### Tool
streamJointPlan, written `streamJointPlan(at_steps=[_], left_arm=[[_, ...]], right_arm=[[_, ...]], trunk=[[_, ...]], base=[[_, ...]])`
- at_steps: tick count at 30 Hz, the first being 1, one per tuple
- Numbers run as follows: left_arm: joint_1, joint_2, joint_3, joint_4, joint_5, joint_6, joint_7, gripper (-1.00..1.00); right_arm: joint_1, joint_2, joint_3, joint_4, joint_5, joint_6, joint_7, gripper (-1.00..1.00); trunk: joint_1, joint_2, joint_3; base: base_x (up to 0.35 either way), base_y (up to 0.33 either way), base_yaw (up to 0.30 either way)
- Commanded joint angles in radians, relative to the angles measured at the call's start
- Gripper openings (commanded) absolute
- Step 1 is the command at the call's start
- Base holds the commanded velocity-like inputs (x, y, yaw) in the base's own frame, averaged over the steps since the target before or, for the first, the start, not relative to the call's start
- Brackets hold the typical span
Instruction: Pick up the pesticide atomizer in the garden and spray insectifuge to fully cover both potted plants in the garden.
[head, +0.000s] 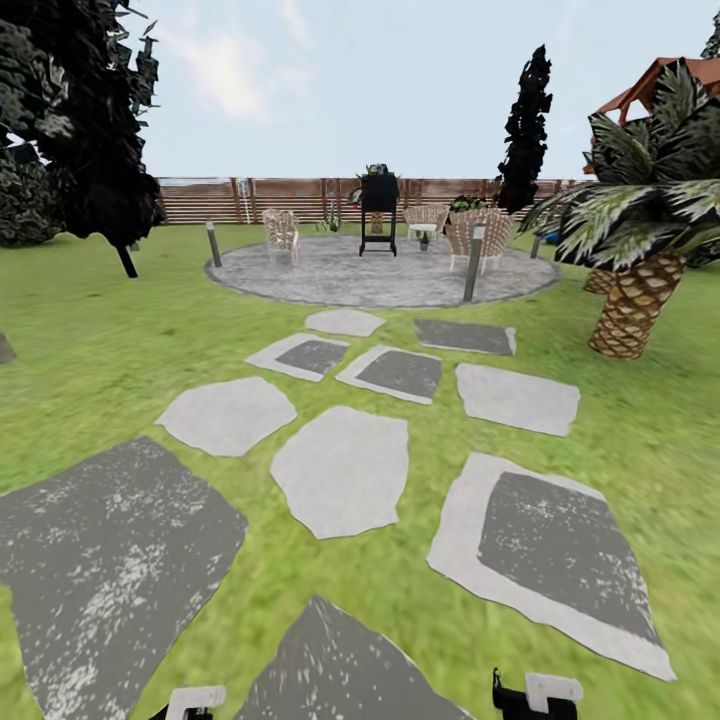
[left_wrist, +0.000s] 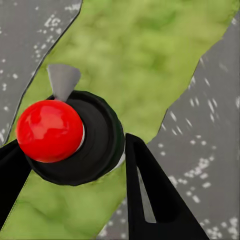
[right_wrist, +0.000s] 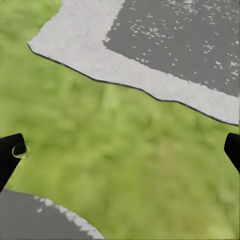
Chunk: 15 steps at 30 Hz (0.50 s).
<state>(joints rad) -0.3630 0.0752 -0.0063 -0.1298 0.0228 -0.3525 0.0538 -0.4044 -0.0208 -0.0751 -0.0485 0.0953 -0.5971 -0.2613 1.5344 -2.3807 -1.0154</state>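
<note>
In the left wrist view my left gripper (left_wrist: 70, 145) is shut on the pesticide atomizer (left_wrist: 90, 145). It is seen end-on as a dark round body with a glossy red knob in front, held over grass and grey slabs. My right gripper (right_wrist: 122, 145) is open, its black fingertips (right_wrist: 10, 155) far apart over bare lawn. In the head view, white wrist parts of the left arm (head: 195, 700) and right arm (head: 545, 692) peek in at the bottom edge. Far ahead on the round patio (head: 380, 275), a tiny potted plant (head: 423, 241) stands low between the chairs; details are too small to tell.
Grey stepping slabs (head: 345, 470) lead over the lawn to the patio. On it are wicker chairs (head: 282, 232), a black stand (head: 379, 205) and short posts (head: 473, 262). A palm (head: 640, 290) stands at the right, a dark tree (head: 90, 120) at the left, the slat fence (head: 250, 200) behind.
</note>
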Motion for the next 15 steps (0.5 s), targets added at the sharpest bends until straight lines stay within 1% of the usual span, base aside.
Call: streamJointPlan(at_steps=[1,15], left_arm=[[-0.001,0.000,-0.001,0.001,0.002,-0.003,0.001,-1.00],[0.001,-0.002,-0.001,0.002,0.002,-0.003,0.001,-1.00]], right_arm=[[-0.001,0.002,-0.007,-0.003,0.010,-0.003,-0.003,1.00],[-0.001,0.002,-0.003,-0.002,0.018,-0.006,-0.001,1.00]], trunk=[[0.000,0.000,-0.001],[0.000,0.000,-0.001]], base=[[0.336,0.000,0.000],[0.336,0.000,0.000]])
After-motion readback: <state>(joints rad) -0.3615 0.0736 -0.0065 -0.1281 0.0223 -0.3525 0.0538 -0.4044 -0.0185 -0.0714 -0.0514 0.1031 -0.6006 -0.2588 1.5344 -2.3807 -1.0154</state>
